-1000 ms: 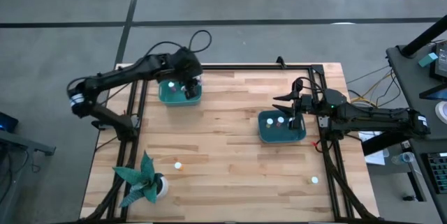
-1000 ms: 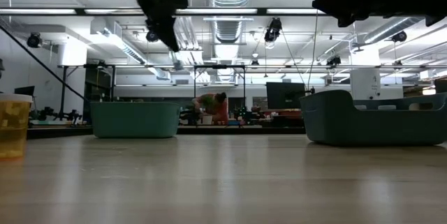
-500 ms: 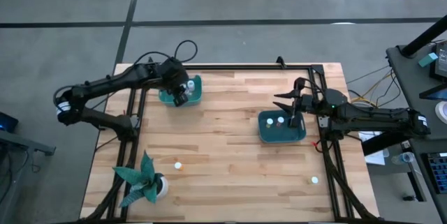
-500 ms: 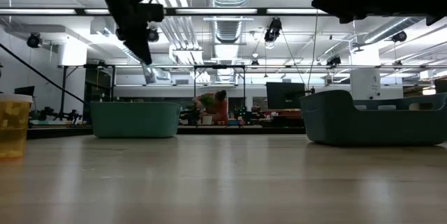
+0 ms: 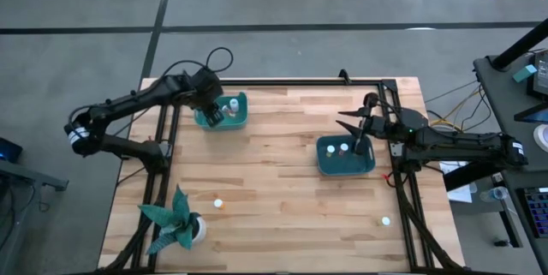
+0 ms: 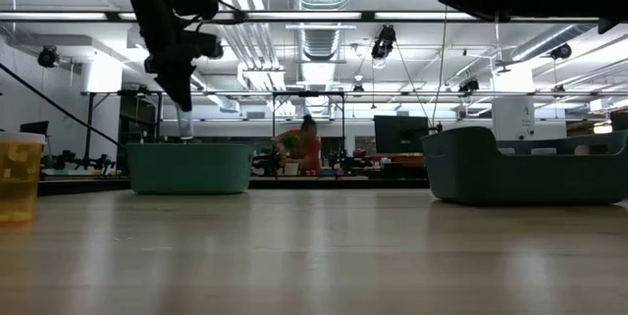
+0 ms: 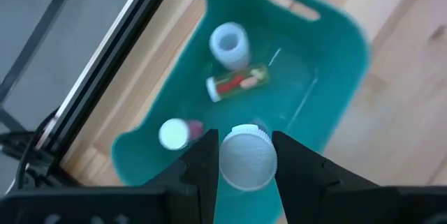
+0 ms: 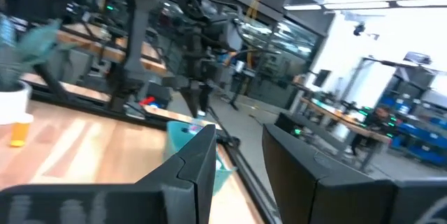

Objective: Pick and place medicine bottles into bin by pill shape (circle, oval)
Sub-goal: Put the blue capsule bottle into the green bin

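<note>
You find no readable text, brand, number or sign in any view. The lying medicine bottle (image 7: 237, 84) in the left teal bin (image 7: 335, 63) shows red and pinkish pills inside, but no label or print.

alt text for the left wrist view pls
The left gripper holds a white-capped medicine bottle between its two dark fingers, above a teal bin on the wooden table. Three more bottles are in the bin: one upright, one on its side with red and pinkish pills inside, one near the fingers.
</note>
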`<act>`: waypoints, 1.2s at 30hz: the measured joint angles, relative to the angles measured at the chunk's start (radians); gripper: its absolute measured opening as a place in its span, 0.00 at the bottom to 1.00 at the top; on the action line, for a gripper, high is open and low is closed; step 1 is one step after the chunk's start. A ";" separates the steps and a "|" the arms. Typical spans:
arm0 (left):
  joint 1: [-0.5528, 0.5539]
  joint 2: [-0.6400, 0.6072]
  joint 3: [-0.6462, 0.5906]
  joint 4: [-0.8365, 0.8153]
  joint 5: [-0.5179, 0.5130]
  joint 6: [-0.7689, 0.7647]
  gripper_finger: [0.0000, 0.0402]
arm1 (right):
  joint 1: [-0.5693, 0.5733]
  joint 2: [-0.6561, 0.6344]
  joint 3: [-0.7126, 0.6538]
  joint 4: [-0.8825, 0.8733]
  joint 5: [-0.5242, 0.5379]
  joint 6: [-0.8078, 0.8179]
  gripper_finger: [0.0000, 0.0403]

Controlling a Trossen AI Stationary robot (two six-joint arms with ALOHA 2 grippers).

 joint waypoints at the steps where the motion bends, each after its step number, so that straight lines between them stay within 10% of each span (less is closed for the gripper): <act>1: 0.013 0.000 -0.003 0.001 0.001 0.002 0.24 | 0.000 0.000 0.000 0.000 0.016 -0.002 0.27; 36: 0.137 0.167 -0.099 0.047 -0.006 0.031 0.24 | 0.000 0.002 0.026 0.028 0.219 -0.153 0.27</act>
